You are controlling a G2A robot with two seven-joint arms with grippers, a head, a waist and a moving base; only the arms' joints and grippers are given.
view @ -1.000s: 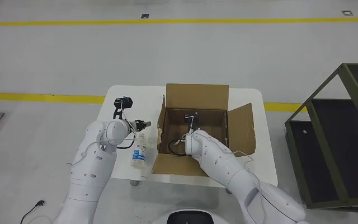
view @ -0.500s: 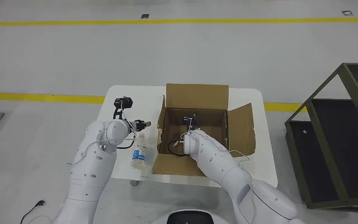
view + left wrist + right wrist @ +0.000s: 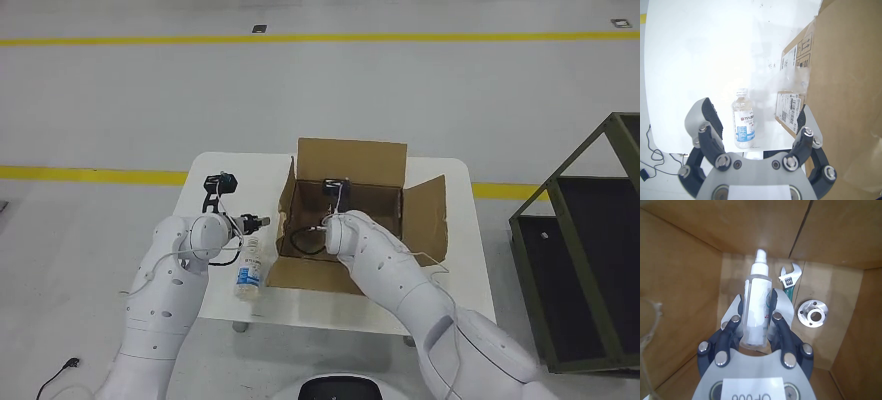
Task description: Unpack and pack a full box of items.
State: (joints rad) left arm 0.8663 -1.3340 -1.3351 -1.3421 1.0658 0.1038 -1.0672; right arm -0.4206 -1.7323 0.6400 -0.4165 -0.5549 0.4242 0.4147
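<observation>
Counter (image 3: 225, 165) layout is plain in the top view: a clear bottle (image 3: 248, 270) rests near the front edge on the left. An open cardboard box (image 3: 350, 160) sits just beside it toward the middle, and the right arm goes down into that box.

The left wrist view adds the close detail. The left tool (image 3: 755, 109) hangs above the clear bottle with its two fingers spread wide and nothing between the pads. The bottle lies below the gap, and the box's labelled side wall is close to one finger. This bottle is transparent plastic with a pale cap and a white-and-blue label.

The right wrist view gives the inside of the box. There the right tool (image 3: 757, 296) pinches a spray bottle (image 3: 759, 281) around its body, with the dark pads pressed on both sides and the nozzle pointing away from the wrist. The spray bottle has clear walls, a white label and a white pump head. Whether it touches the box floor, I cannot tell. Beside it on the floor lies an adjustable wrench (image 3: 789, 279) with a green handle. Next to that is a round metal flange (image 3: 812, 313) with a centre hole, apart from the tool.
</observation>
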